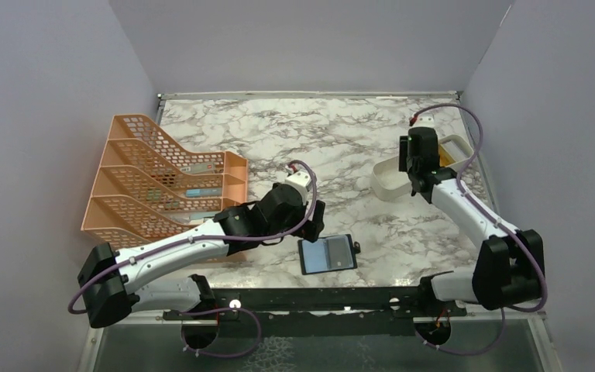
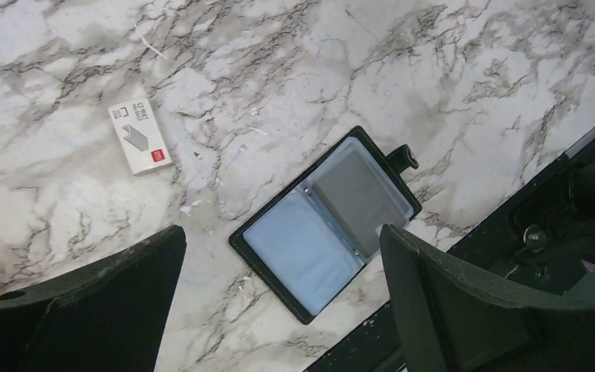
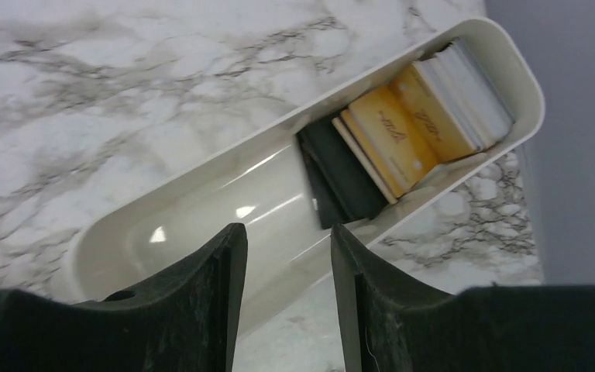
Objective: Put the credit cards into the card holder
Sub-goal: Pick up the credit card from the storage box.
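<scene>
The card holder (image 1: 327, 254) lies open on the marble near the front edge, its blue-grey clear sleeves facing up; it also shows in the left wrist view (image 2: 325, 221). My left gripper (image 1: 312, 217) hovers above it, open and empty (image 2: 283, 232). The credit cards stand stacked at the far end of a long white tray (image 3: 201, 201): black ones (image 3: 345, 174), yellow-gold ones (image 3: 391, 139), then pale ones. My right gripper (image 3: 287, 232) is open and empty above the tray's near rim, short of the cards; it also shows in the top view (image 1: 418, 174).
An orange mesh file rack (image 1: 163, 174) stands at the left. A small white piece with a reddish mark (image 2: 140, 136) lies on the marble left of the card holder. The white tray (image 1: 387, 184) sits at the right back. A dark rail runs along the table's front edge (image 1: 318, 298).
</scene>
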`<state>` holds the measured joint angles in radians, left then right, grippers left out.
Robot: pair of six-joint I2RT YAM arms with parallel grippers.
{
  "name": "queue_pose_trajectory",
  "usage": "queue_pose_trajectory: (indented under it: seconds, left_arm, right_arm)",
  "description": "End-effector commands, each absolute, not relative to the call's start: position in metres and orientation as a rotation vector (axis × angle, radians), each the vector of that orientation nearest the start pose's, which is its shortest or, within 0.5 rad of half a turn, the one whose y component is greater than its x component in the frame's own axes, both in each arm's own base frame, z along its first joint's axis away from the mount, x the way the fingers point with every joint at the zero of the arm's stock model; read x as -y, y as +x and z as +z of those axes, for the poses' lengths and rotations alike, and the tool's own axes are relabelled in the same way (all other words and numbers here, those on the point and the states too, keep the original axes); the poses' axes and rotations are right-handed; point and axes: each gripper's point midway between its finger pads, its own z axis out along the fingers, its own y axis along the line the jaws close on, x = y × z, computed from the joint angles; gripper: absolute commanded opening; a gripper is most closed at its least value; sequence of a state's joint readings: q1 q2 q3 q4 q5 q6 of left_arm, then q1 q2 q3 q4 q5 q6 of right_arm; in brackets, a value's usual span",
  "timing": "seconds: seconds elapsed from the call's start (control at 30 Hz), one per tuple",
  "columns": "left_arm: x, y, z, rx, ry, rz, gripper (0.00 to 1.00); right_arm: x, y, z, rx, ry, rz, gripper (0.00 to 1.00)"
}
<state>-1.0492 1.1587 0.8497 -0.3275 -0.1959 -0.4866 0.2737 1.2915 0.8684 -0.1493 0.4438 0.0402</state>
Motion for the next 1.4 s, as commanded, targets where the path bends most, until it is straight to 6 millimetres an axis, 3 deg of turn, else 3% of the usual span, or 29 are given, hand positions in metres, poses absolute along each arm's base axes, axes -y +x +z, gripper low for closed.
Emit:
queue_pose_trajectory:
  seconds: [0.0,0.17,0.3,0.4,0.5,0.8,1.2,1.37]
  left_arm:
    - [0.277,0.189,0.182,-2.147,0.589,-0.55,0.99]
    - [0.274,0.193,0.204,-2.095,0.646,-0.514,0.99]
    - [0.257,0.207,0.214,-2.03,0.673,-0.372,0.99]
    - [0.242,0.214,0.215,-2.005,0.64,-0.288,0.99]
    - [0.233,0.217,0.214,-1.988,0.613,-0.26,0.99]
    - [0.228,0.226,0.202,-2.005,0.629,-0.223,0.99]
    - [0.221,0.237,0.202,-2.024,0.587,-0.255,0.99]
    - [0.22,0.241,0.203,-2.03,0.569,-0.274,0.99]
  right_arm:
    - [0.014,0.408,0.164,-2.074,-0.021,-0.372,0.49]
    - [0.059,0.43,0.148,-2.118,-0.049,-0.515,0.5]
    - [0.074,0.451,0.129,-2.192,-0.15,-0.563,0.51]
    - [0.087,0.457,0.113,-2.264,-0.227,-0.637,0.51]
    - [0.09,0.46,0.099,-2.313,-0.314,-0.583,0.51]
    - [0.133,0.468,0.096,-2.3,-0.312,-0.819,0.52]
    - [0.16,0.481,0.079,-2.294,-0.348,-0.918,0.5]
    - [0.165,0.484,0.088,-2.262,-0.338,-0.959,0.44]
